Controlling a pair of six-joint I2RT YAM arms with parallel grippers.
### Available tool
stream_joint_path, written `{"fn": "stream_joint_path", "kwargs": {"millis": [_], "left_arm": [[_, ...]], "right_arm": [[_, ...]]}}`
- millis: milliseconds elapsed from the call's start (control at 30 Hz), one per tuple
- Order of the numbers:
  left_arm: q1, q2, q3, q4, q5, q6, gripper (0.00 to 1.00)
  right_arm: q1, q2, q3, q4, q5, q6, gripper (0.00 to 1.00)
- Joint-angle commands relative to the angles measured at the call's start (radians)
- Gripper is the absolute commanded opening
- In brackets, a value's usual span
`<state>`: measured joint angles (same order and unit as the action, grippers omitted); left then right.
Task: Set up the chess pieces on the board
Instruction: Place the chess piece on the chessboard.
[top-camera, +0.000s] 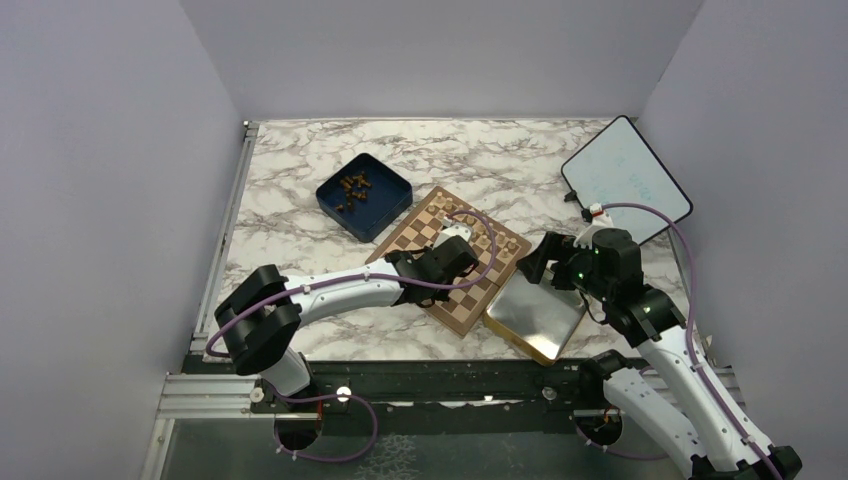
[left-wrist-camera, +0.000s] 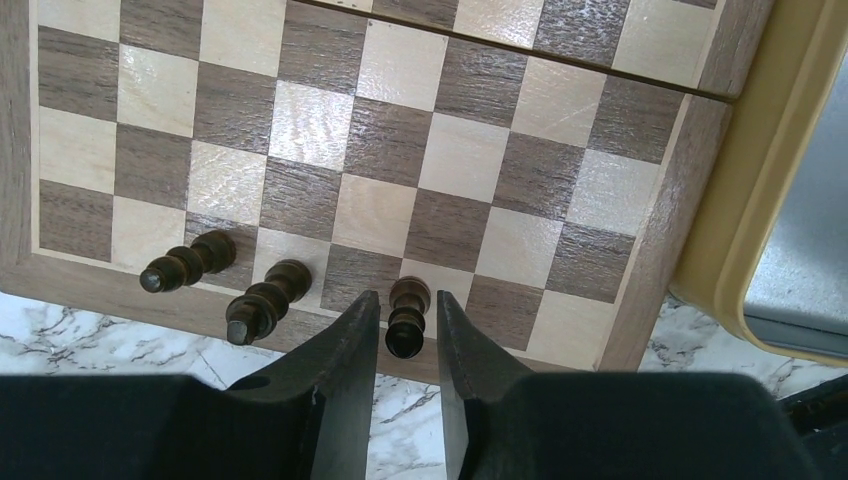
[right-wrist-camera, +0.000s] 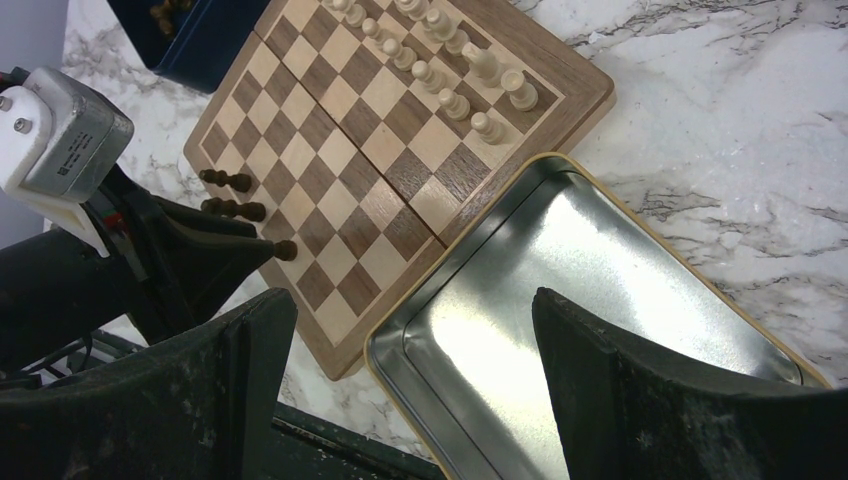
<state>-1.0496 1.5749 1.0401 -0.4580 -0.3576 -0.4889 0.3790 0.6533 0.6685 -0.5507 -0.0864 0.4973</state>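
Note:
The board lies at mid table. Three dark brown chess pieces stand along its near edge row: one, a second and a third. My left gripper straddles the third piece with its jaws narrowly apart; a thin gap shows on each side. In the right wrist view these pieces stand beside the left fingers. More dark pieces lie in the dark blue box. My right gripper is open and empty above the metal tray.
Pale beige chessmen fill the board's far rows. The gold-rimmed tray touches the board's right corner. A white tablet lies at the back right. A metal rail runs along the near table edge.

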Motion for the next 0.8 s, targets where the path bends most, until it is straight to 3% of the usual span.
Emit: {"fn": "stream_joint_path", "kwargs": {"millis": [0, 767], "left_arm": [[-0.006, 0.000, 0.034, -0.002, 0.019, -0.007, 0.30], [-0.006, 0.013, 0.038, -0.053, -0.025, 0.006, 0.21]], "right_arm": [[0.006, -0.006, 0.002, -0.005, 0.007, 0.007, 0.93], [0.006, -0.001, 0.006, -0.001, 0.004, 0.001, 0.93]]}}
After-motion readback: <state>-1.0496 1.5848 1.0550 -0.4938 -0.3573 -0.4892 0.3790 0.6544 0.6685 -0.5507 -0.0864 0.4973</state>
